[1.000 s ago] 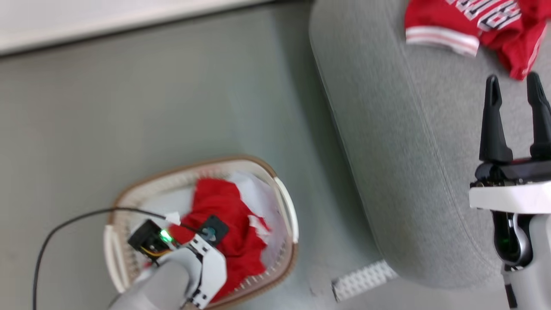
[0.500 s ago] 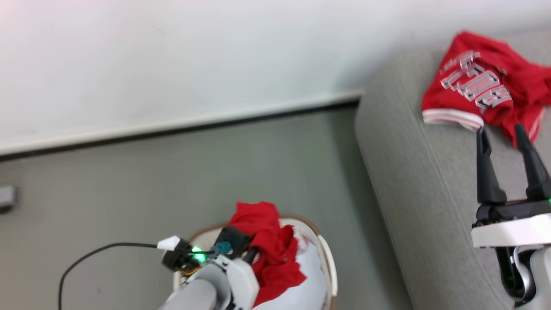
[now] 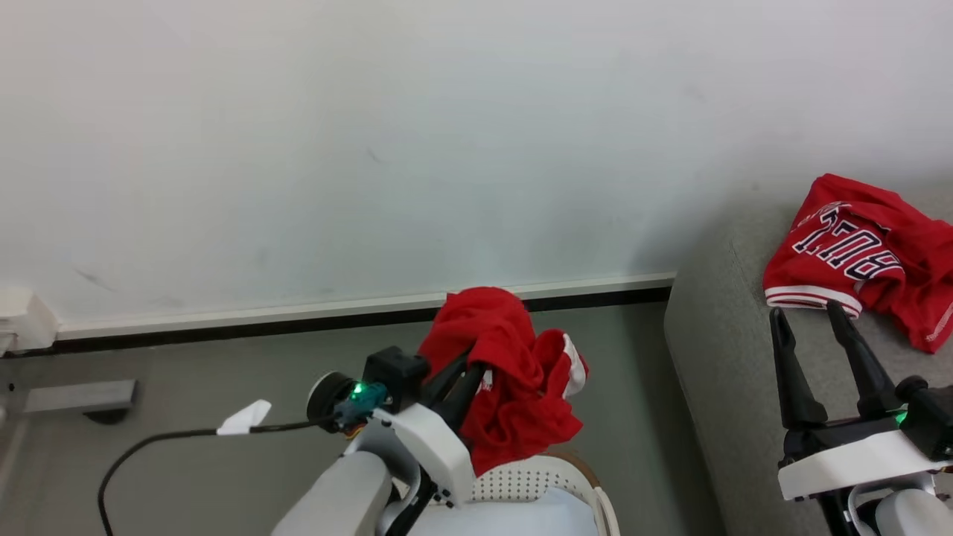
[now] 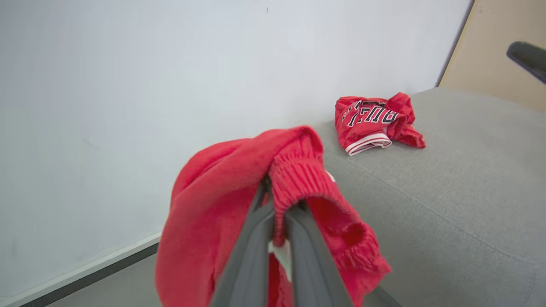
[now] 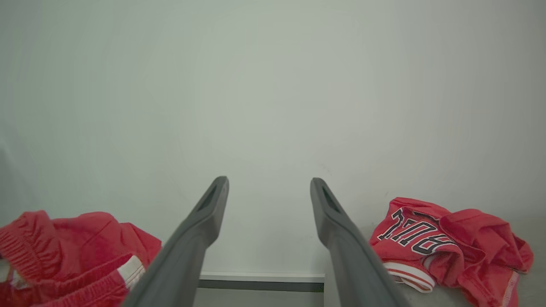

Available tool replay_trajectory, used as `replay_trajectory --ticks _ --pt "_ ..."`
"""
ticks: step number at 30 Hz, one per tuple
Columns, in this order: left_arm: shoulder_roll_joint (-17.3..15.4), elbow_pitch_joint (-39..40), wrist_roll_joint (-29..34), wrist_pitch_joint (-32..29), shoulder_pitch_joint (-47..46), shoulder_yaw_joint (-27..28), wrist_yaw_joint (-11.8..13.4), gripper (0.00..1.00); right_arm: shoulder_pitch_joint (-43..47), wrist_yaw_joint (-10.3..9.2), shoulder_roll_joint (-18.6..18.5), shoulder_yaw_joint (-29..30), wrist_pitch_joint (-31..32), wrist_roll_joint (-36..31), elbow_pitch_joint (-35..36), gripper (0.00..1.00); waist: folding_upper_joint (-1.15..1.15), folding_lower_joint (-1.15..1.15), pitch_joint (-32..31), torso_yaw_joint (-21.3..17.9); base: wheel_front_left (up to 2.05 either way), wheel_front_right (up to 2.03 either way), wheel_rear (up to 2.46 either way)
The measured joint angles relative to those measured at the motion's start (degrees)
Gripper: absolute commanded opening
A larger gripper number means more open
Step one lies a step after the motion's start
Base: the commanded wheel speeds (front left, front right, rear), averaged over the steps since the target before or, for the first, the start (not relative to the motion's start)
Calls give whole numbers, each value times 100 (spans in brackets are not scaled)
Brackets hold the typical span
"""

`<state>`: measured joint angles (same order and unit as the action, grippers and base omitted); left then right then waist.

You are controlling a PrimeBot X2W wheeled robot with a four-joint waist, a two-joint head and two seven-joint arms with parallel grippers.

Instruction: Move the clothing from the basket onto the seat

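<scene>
Since the left gripper point(image 4: 279, 200) pinched a fold of the red garment point(image 3: 514, 387), that piece hung bunched above the basket point(image 3: 588, 484), likely so it could swing clear toward the seat point(image 3: 730, 357). The right gripper point(image 3: 806, 311) stood spread and empty near the lettered jersey point(image 3: 856, 253) lying there.

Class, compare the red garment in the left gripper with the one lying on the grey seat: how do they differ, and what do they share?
The held garment hangs bunched from the shut left gripper, above the basket; the lettered jersey lies loose on the seat. The lettered jersey shows dark lettering; the held garment shows none. Both are red with white trim.
</scene>
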<state>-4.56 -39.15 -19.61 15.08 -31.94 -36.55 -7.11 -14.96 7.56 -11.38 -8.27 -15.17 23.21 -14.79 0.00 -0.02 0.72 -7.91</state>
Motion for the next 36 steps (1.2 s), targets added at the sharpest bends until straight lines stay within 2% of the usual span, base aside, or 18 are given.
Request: replay_trajectory --ticks 9,20,26,31,36 --pt "-244 1191 -569 -498 83 308 16 0 174 0 144 -144 -1 99 -64 100 0 1 -225 90 0 0 0" --pt "-439 2140 -706 -896 365 389 271 0 219 0 141 -279 0 116 -54 100 0 1 -230 38 0 0 0" --pt "-437 2309 -723 -950 431 336 336 0 173 0 18 -820 0 272 216 100 0 2 -193 54 0 0 0" --pt "-415 2310 -728 -954 432 279 337 0 43 0 -154 -1541 -1 400 560 100 0 2 -183 80 0 0 0" --pt "-358 2246 -730 -959 426 183 311 0 -123 0 -205 -2340 -1 527 561 100 0 2 -164 167 0 0 0"
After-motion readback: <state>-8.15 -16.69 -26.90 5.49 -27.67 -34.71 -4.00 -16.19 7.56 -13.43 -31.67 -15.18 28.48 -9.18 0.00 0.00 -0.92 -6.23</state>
